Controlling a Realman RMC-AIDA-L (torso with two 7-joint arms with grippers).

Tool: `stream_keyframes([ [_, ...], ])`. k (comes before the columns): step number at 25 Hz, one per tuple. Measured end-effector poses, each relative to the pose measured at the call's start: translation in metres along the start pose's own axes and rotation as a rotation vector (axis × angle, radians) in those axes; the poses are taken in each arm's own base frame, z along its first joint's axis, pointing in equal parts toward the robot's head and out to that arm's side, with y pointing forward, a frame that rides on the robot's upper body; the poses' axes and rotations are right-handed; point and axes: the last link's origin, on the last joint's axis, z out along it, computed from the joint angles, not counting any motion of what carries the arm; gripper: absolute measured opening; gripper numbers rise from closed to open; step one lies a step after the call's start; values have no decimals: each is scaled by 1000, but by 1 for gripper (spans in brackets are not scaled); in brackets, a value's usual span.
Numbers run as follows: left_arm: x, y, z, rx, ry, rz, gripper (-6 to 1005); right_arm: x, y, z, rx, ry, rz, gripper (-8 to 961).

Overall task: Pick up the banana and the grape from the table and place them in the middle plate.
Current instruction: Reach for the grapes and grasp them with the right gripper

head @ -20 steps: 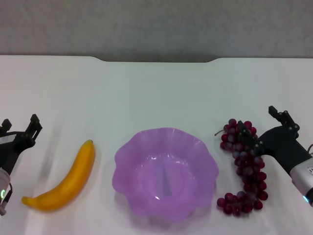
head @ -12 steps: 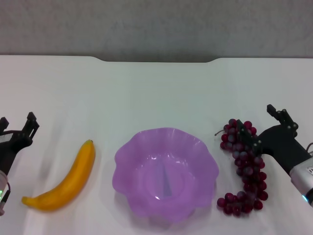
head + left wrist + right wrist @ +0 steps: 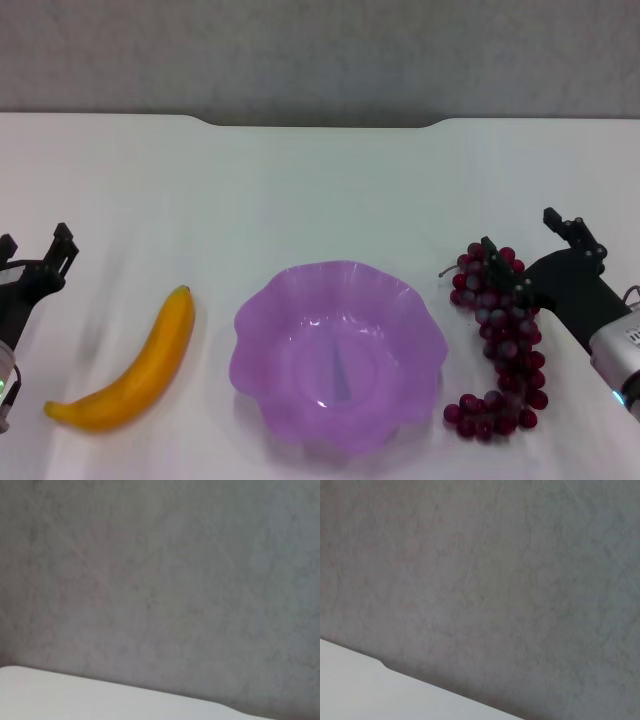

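Hands both shifted slightly over the last second. Right hand (image 3: 532, 248) has crept a touch farther up and in at the top of the grape (image 3: 497, 335): fingers spread wide, one black fingertip over the bunch's upper grapes, the other out past its far side, nothing gripped yet. Left hand (image 3: 35, 250) has risen slightly, still left of the banana (image 3: 135, 368); fingers apart, empty.

Banana, grape and middle plate (image 3: 338, 350) have not moved. Banana lies left of the plate, green tip toward the far side. Grape lies just right of the plate, close to its rim. Plate holds no fruit.

Meaning, as a guess: right side is lining up a grasp on the grape, close step not done. Left side looks no nearer a pick. Neither fruit placed, task barely begun. Wrist views show only grey wall and a strip of worktop.
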Motion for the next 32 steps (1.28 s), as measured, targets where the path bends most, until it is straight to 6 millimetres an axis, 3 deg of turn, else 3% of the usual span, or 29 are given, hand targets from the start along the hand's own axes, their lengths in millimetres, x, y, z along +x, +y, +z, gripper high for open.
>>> stream_keyframes([
  [9,-6,-9,-2,26,-44,18,774,-10,4,13,11,34,110,871],
  [13,-8,-11,-3,33,-55,20,774,-17,-13,7,48,79,185,865],
  [20,-9,-7,-2,15,-60,31,775,-33,-36,8,65,310,290,854],
  [32,-9,-1,3,1,-74,32,774,-37,-46,19,-75,582,436,836],
])
